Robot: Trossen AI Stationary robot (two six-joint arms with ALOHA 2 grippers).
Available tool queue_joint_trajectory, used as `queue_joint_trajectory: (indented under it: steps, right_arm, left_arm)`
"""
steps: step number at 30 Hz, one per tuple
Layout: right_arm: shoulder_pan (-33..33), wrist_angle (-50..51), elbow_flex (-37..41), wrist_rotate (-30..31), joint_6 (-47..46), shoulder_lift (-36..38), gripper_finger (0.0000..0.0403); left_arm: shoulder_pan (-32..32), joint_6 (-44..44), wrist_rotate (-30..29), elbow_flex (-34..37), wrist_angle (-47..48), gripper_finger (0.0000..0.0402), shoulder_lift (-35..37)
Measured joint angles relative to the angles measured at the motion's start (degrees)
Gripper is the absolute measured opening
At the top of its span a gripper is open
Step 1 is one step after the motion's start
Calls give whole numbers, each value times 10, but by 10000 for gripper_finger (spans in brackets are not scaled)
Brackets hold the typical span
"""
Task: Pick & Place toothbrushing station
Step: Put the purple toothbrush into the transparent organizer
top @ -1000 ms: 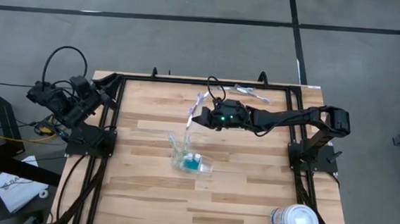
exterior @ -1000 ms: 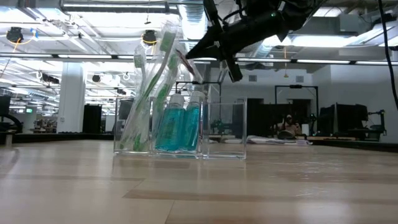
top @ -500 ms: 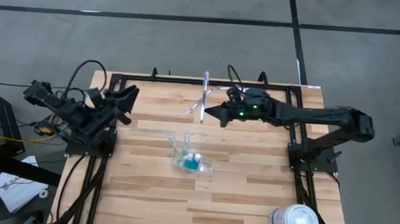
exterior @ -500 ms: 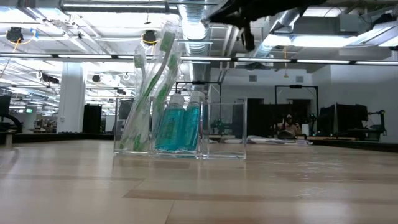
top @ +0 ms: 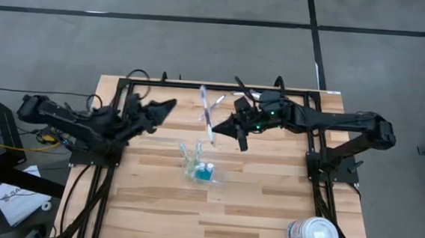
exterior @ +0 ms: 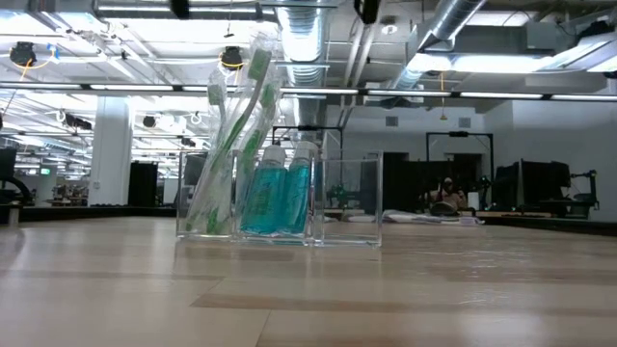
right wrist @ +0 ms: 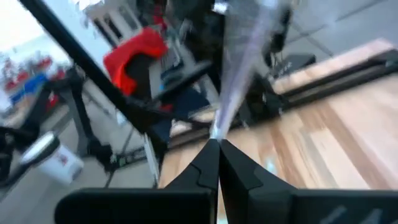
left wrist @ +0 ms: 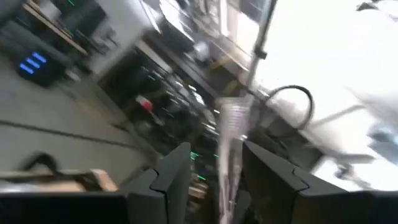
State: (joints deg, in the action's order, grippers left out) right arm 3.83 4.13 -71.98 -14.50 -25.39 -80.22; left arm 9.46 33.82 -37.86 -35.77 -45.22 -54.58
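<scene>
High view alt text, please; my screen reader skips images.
Seen from above, the right gripper holds a wrapped toothbrush over a wooden table, behind the clear toothbrushing station at its centre. The left gripper reaches toward the brush; a white-lidded tub sits near one corner.

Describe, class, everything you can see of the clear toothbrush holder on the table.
The toothbrushing station is a colourless see-through plastic holder with side-by-side compartments. It stands upright on the wooden table, near its middle. One end compartment holds white-and-green toothbrushes leaning up past the rim, the middle holds small bottles of blue liquid, and the other end looks empty. Neither gripper touches it.
</scene>
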Motion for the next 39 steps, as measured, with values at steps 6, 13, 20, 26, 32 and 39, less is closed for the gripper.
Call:
queue_joint_trajectory:
  steps: [6, 13, 20, 26, 32, 39]
  right_arm:
    - [1, 1, -48, -48, 20, -42, 0]
    - [-4, 2, -68, -68, 28, -72, 0]
    - [-1, -5, -86, -82, 35, -82, 0]
    - [10, -10, -86, -83, 35, -83, 0]
    - [19, -28, -86, -100, 30, -82, 0]
    - [19, -34, -86, -122, 29, -82, 0]
  left_arm:
    - [-77, 82, 143, -12, -6, 167, -46]
    - [-135, 82, 267, -70, -17, 171, -61]
    - [-164, 87, 318, -77, 0, 162, -63]
    - [-163, 87, 324, -77, 3, 148, -64]
    - [-163, 87, 326, -77, 3, 131, -64]
    - [-177, 87, 344, -77, 7, 76, -64]
